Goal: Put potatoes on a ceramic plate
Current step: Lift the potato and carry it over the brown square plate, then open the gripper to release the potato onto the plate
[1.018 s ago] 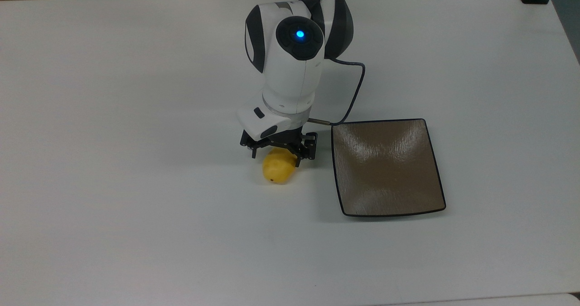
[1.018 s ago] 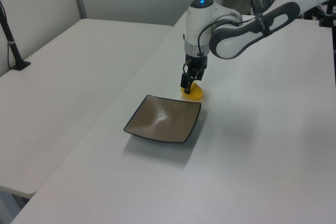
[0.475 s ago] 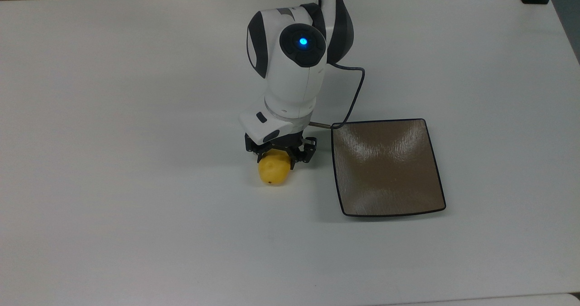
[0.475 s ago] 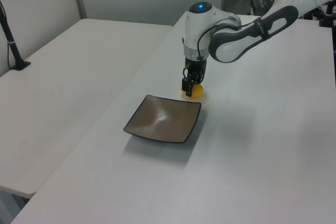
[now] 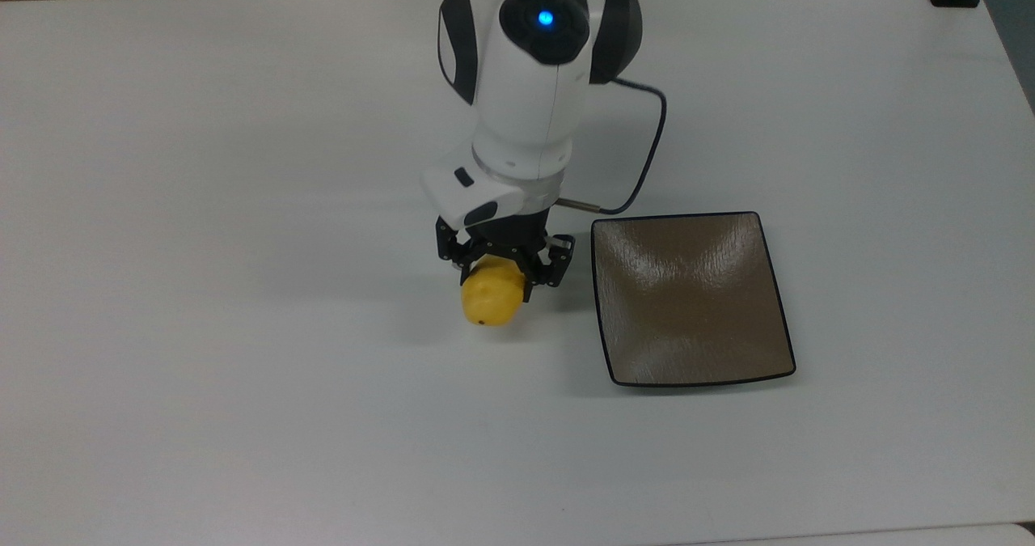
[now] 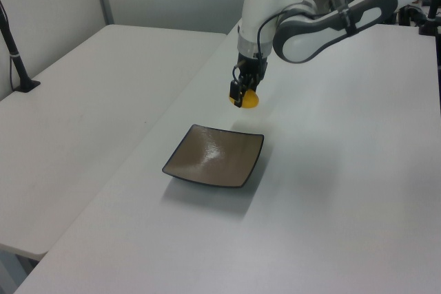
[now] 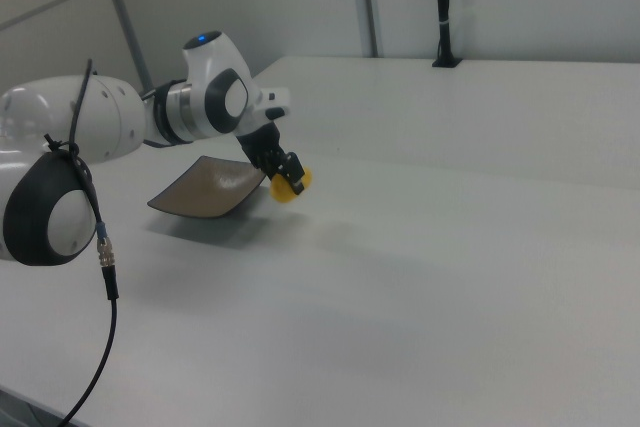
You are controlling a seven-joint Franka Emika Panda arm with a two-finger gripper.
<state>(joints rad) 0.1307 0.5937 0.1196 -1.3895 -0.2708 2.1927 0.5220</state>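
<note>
On the white table (image 5: 242, 206), just beside the plate, the robot's gripper (image 5: 503, 275) is closed on the potato (image 5: 489, 301). The potato is small, smooth and bright yellow, and it has a tiny dark spot near its low end in the top view. The black fingers pinch the top part of the potato, and most of the yellow sticks out below them. In the left view the potato (image 6: 249, 100) hangs in the air above the table, with a soft shadow under it, so it does not touch the table. In the right view the potato (image 7: 290, 186) is also up off the table, held at the tip of the gripper (image 7: 284, 176). The ceramic plate (image 5: 691, 299) is square and shiny brown, with a thin dark rim and round corners. It lies flat on the table on the top view's right of the potato, near it but not touching it. In the left view the plate (image 6: 215, 156) sits in front of and below the gripper (image 6: 240, 96). In the right view the plate (image 7: 203, 190) is behind the arm. The white arm (image 5: 525, 85) has a blue light (image 5: 546, 19) on top, and a dark cable (image 5: 647, 150) loops from it toward the plate's corner.
</note>
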